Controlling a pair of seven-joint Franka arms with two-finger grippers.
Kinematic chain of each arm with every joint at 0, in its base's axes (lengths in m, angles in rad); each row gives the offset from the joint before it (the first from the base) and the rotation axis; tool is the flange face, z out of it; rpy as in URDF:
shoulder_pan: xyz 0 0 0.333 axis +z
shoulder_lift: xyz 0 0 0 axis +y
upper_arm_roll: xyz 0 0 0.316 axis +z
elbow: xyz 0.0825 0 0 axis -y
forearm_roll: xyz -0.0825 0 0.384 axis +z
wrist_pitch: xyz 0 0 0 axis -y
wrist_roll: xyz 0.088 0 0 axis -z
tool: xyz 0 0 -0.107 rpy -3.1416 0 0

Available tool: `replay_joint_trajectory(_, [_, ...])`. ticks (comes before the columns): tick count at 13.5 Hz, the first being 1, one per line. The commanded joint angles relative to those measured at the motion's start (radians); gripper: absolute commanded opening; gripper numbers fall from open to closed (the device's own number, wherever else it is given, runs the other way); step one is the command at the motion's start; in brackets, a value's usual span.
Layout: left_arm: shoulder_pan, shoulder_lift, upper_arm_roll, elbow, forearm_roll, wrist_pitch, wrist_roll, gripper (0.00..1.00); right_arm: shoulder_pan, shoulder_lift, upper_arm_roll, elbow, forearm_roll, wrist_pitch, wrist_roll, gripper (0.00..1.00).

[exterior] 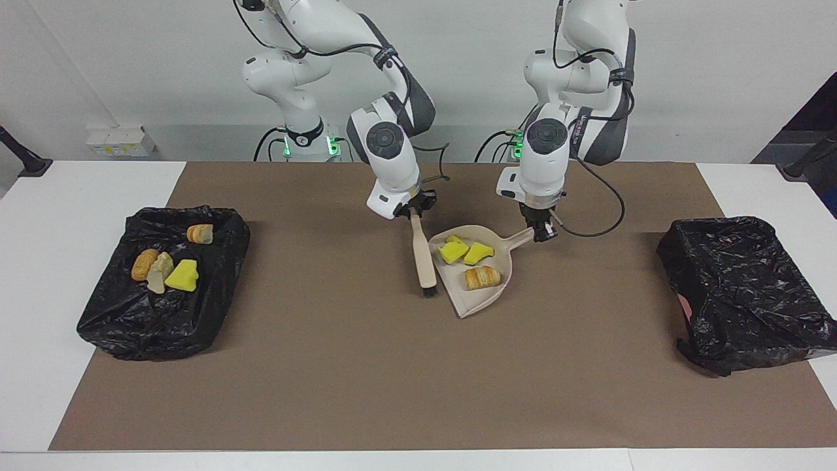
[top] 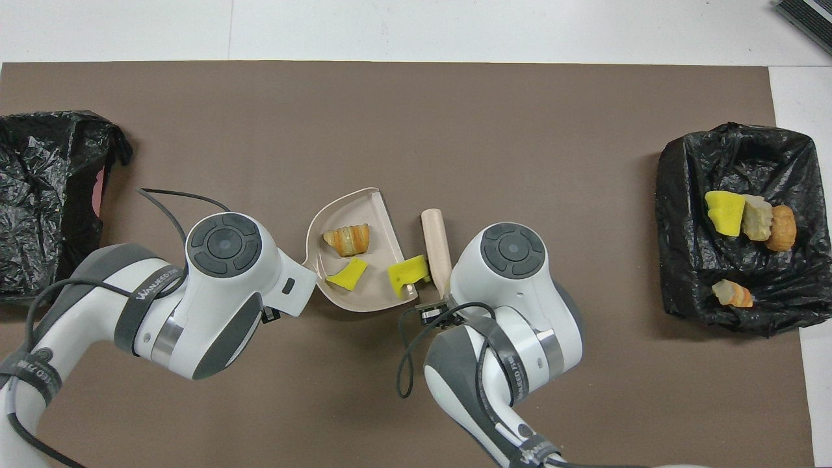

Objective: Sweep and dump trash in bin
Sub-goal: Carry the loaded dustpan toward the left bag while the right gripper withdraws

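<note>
The beige dustpan (exterior: 472, 304) (top: 379, 218) lies mid-table, and my left gripper (exterior: 541, 230) is shut on its handle. In the pan lie a bread-like lump (exterior: 482, 278) (top: 348, 237) and a yellow sponge piece (exterior: 479, 252) (top: 347, 274). A second yellow sponge piece (exterior: 452, 250) (top: 407, 273) sits at the pan's open lip, against the brush (exterior: 424, 258) (top: 436, 244). My right gripper (exterior: 413, 209) is shut on the brush handle, with the bristles down on the mat beside the pan. The arms hide both grippers in the overhead view.
A black-lined bin (exterior: 150, 330) (top: 679, 195) at the right arm's end holds several scraps: a yellow sponge (exterior: 183, 276), a cream chunk (exterior: 159, 271) and two bread lumps. Another black-lined bin (exterior: 745, 294) (top: 45, 195) stands at the left arm's end.
</note>
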Motion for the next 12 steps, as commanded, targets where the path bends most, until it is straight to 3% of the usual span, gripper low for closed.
replay_joint_trajectory(1, [-0.005,-0.028,0.01,-0.025,-0.004,-0.006,-0.043,0.0,0.049,0.008,0.0,0.058,0.049,0.007,0.059,0.0])
replay_joint_trajectory(4, [0.03,-0.028,0.011,-0.016,-0.022,-0.008,-0.167,0.0,0.046,-0.007,-0.013,0.113,0.017,-0.128,0.058,0.0])
replay_joint_trajectory(8, [0.093,-0.074,0.013,-0.012,-0.086,-0.044,-0.179,0.0,0.035,-0.076,-0.014,0.133,-0.141,-0.307,0.139,0.0])
replay_joint_trajectory(12, [0.171,-0.144,0.016,0.001,-0.169,-0.103,-0.173,0.0,0.113,-0.126,-0.006,0.077,-0.172,-0.27,0.301,0.0])
